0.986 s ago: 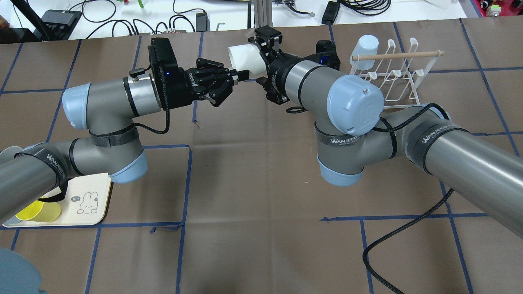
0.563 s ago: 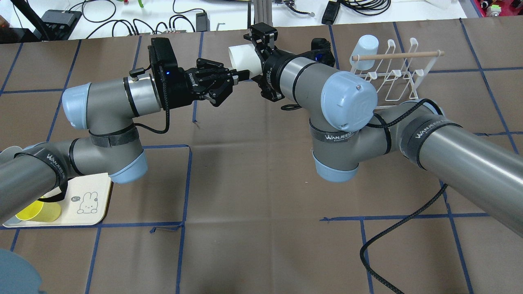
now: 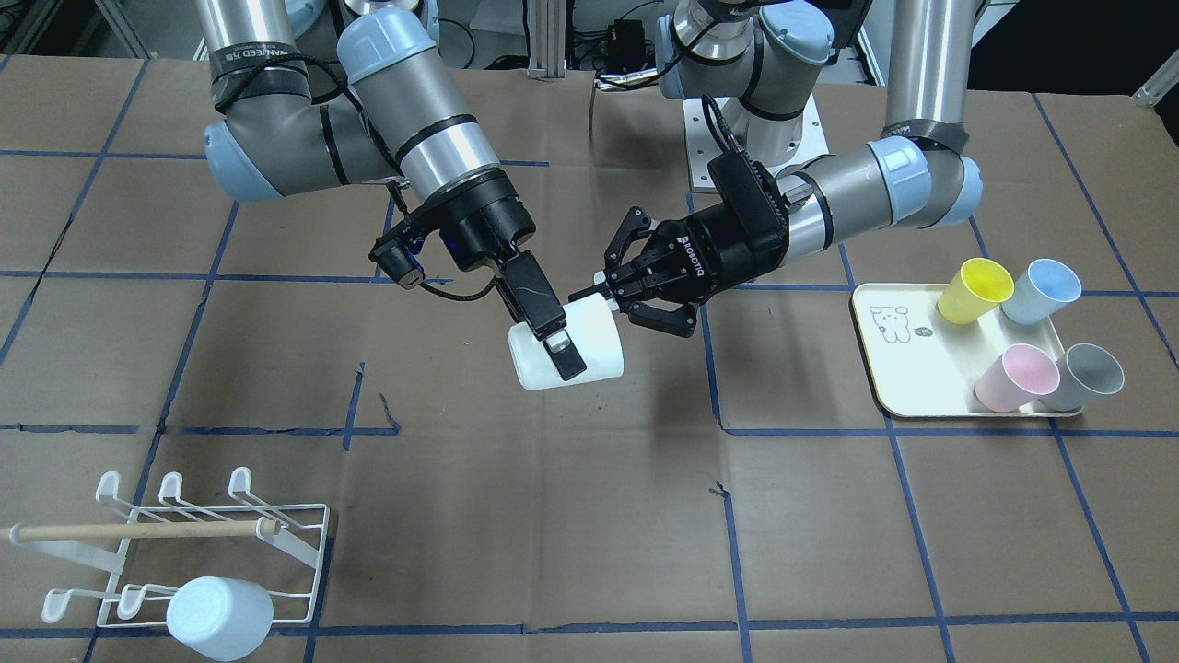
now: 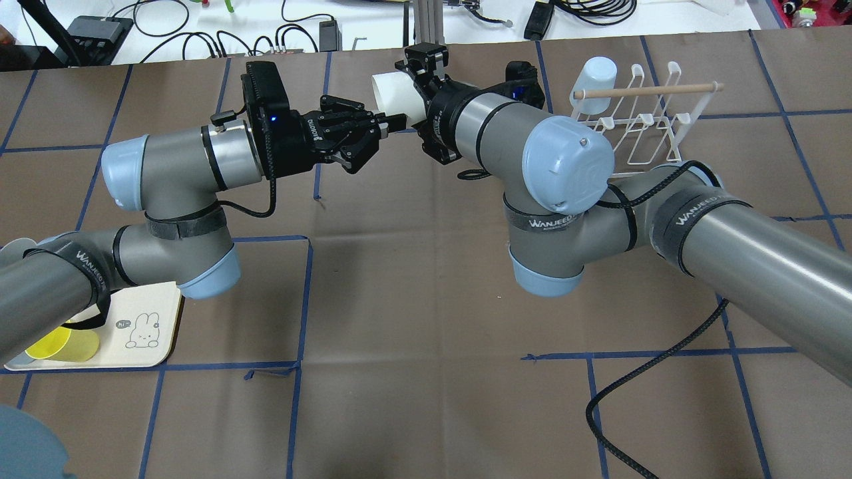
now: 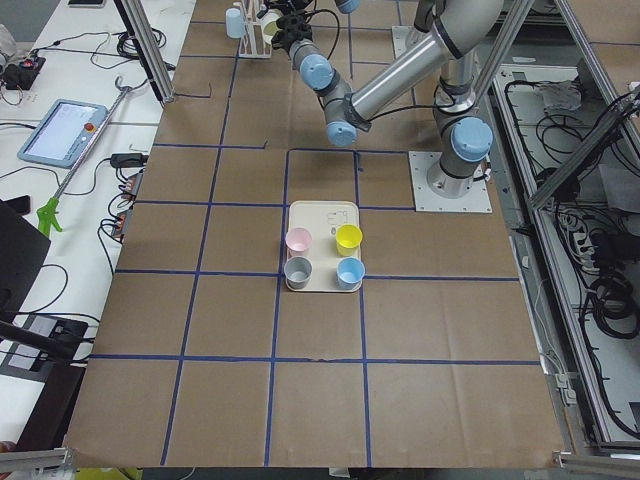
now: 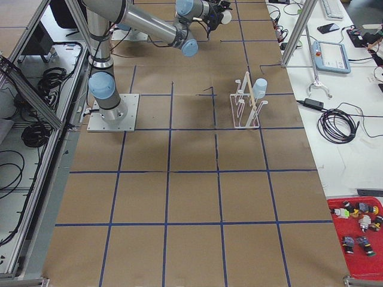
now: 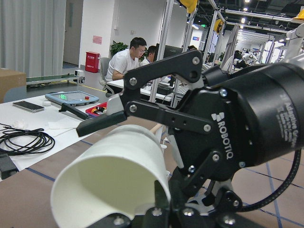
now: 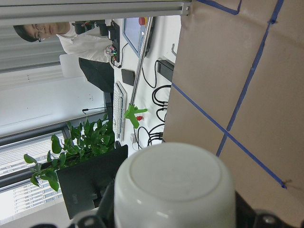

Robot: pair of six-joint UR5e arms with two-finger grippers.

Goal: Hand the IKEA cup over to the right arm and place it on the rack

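The white IKEA cup (image 3: 594, 345) hangs on its side in the air between both arms; it also shows in the overhead view (image 4: 393, 93). My left gripper (image 3: 597, 293) is shut on its rim, one finger inside the mouth, as the left wrist view shows (image 7: 114, 175). My right gripper (image 3: 557, 336) straddles the cup's body near its base, jaws still spread, fingers close to the wall. The cup's base shows at the bottom middle of the right wrist view (image 8: 175, 185). The white wire rack (image 3: 184, 543) with a wooden dowel stands off to the robot's right (image 4: 639, 126).
A light blue cup (image 3: 219, 617) hangs upside down on the rack. A cream tray (image 3: 907, 368) on the robot's left holds yellow (image 3: 972, 290), blue, pink and grey cups. The right arm's cable (image 4: 639, 379) trails over the table.
My right arm has swung a little left, bringing its gripper further over the cup. The left arm and the cup have stayed still.
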